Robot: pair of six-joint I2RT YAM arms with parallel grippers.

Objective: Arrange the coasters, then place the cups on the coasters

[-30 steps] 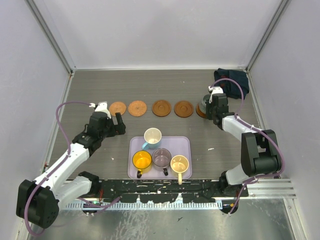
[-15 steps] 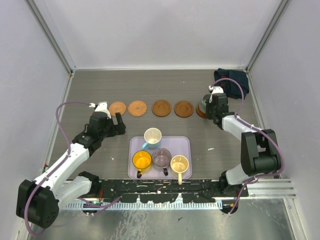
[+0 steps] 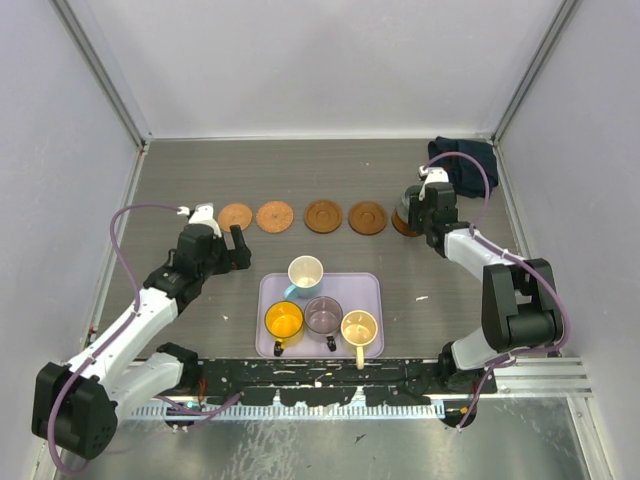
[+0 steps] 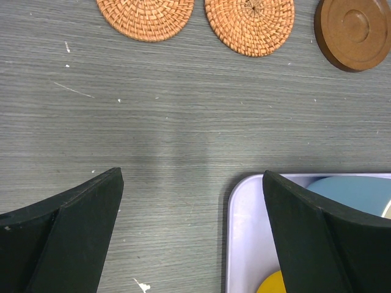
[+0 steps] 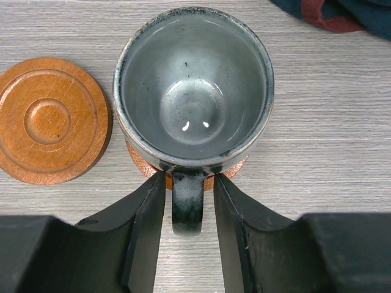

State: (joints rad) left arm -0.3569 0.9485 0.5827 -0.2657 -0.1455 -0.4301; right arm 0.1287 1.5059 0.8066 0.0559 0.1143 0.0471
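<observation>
**At the right end of the row: grey-green mug on its coaster, right pincer parted around the handle**

Directly ahead of the right pincer (image 5: 189, 183) stands the grey-green mug (image 5: 194, 85), upright on a reddish-brown coaster (image 5: 140, 160) that peeps out from under its base. The mug's handle points back between the two fingers. The jaws are parted, and a sliver of coaster shows on each side of the handle, so neither finger presses on it. Just left of this pincer's left finger lies a ringed wooden coaster (image 5: 50, 119), bare and close beside the mug. Whether the two discs touch is hidden by the mug. Ahead and to the right, well apart from the fingers, is a dark cloth (image 5: 342, 15) with a red edge.

The left pincer (image 4: 192, 177) hangs over the grey table (image 4: 183, 122) with its fingers spread wide and nothing between them. Ahead of it lie two woven coasters (image 4: 146, 15) (image 4: 249, 24) side by side, and further to the right a smooth brown coaster (image 4: 354, 30). By its right finger is the corner of the lilac tray (image 4: 241, 232).

Seen from above, the tray sits to the right of the left pincer. It carries the white-and-blue cup (image 3: 305, 272), the orange-yellow cup (image 3: 284, 320), the purplish-grey cup (image 3: 324, 314) and the cream-yellow cup (image 3: 359, 326). All four are upright and none is on a coaster.
</observation>
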